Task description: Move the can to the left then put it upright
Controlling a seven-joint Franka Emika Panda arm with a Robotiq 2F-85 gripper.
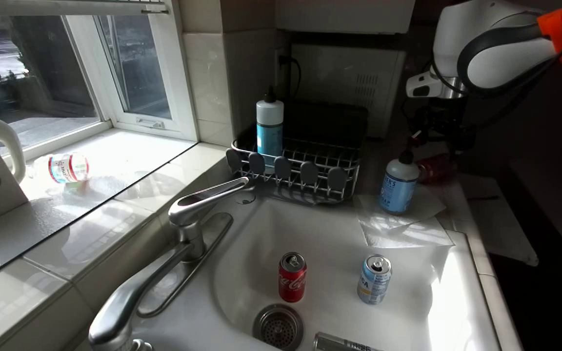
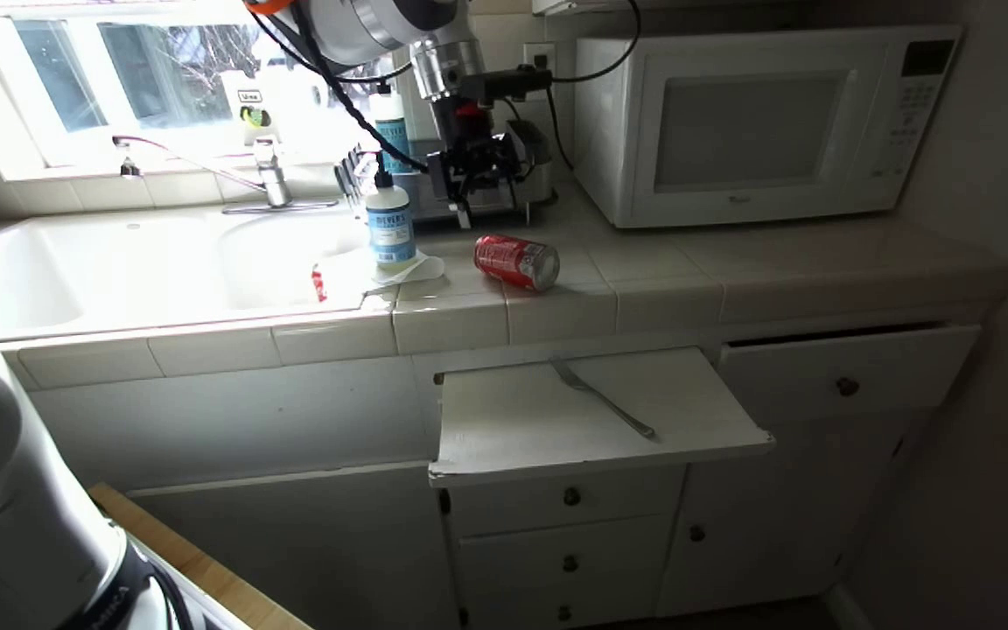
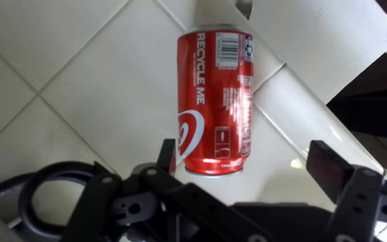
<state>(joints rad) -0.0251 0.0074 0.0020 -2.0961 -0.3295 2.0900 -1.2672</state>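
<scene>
The can (image 3: 215,101) lies on its side near the parted claw (image 3: 247,161)

The can rests on the pale tiled worktop (image 2: 653,269), close to its front edge. In an exterior view a pale metal end (image 2: 545,267) shows; in the wrist view its red label shows the words RECYCLE ME, a barcode and part of a white swirl.

The claw's two fingers (image 3: 324,164) stand wide apart. In the wrist view the can's near end shows between them, closer to one finger than to the other. In an exterior view the fingertips (image 2: 464,215) sit above the worktop, with a gap showing between them and the can.

In an exterior view a blue-labelled pump bottle (image 1: 398,191) stands upright on pale flat sheets (image 1: 408,235) at the corner of the sink (image 1: 320,222), hiding part of the can. In the sink, a white-scripted red can (image 1: 292,279) stands upright just beside the drain (image 1: 278,327), a blue-and-silver can (image 1: 373,282) stands upright apart from it, and a silvery cylinder (image 1: 340,343) lies on its side, cut off by the lower edge of the view.

Beside the sink is a dish rack (image 1: 282,167). A fork (image 2: 605,400) lies on a white board (image 2: 500,420) that juts out below the worktop.
</scene>
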